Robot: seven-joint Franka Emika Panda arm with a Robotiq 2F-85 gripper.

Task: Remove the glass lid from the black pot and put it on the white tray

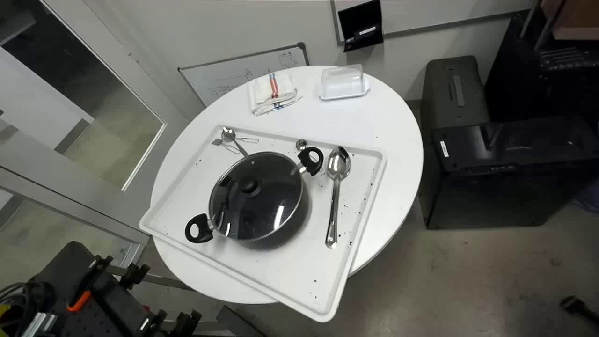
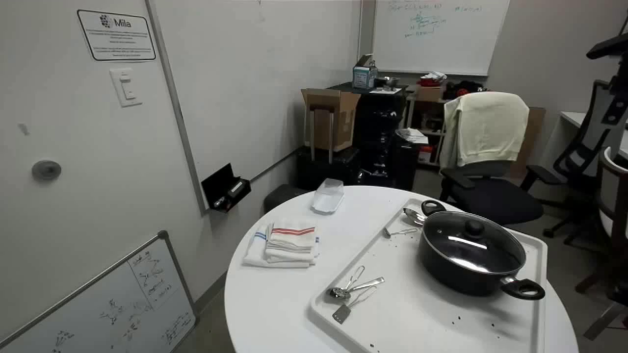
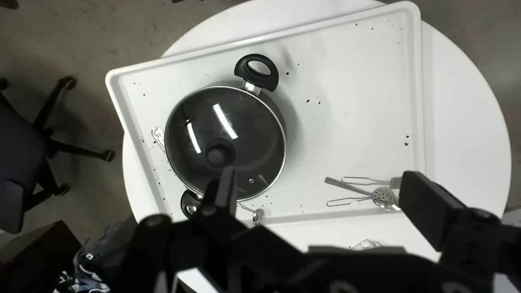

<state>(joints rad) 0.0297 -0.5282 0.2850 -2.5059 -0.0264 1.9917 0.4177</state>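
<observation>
The glass lid (image 1: 262, 206) sits on the black pot (image 1: 299, 220), its dark knob facing up. In an exterior view the lid (image 2: 483, 252) lies level on the pot (image 2: 454, 274). The pot stands on the white tray (image 1: 281, 271), with one loop handle on each side. In the wrist view the lid (image 3: 256, 138) is at the left, and the bare tray (image 3: 354, 101) is to its right. My gripper (image 3: 323, 191) is wide open and empty, above the tray. Its left finger overlaps the lid's edge in this view. The gripper is out of both exterior views.
A large metal spoon (image 1: 333, 201) lies on the tray beside the pot. Small metal utensils (image 3: 366, 195) lie near the tray's edge. Folded towels (image 2: 292, 242) and a clear-covered white dish (image 1: 344, 83) stand on the round white table (image 1: 398, 126). The tray overhangs the table's edge.
</observation>
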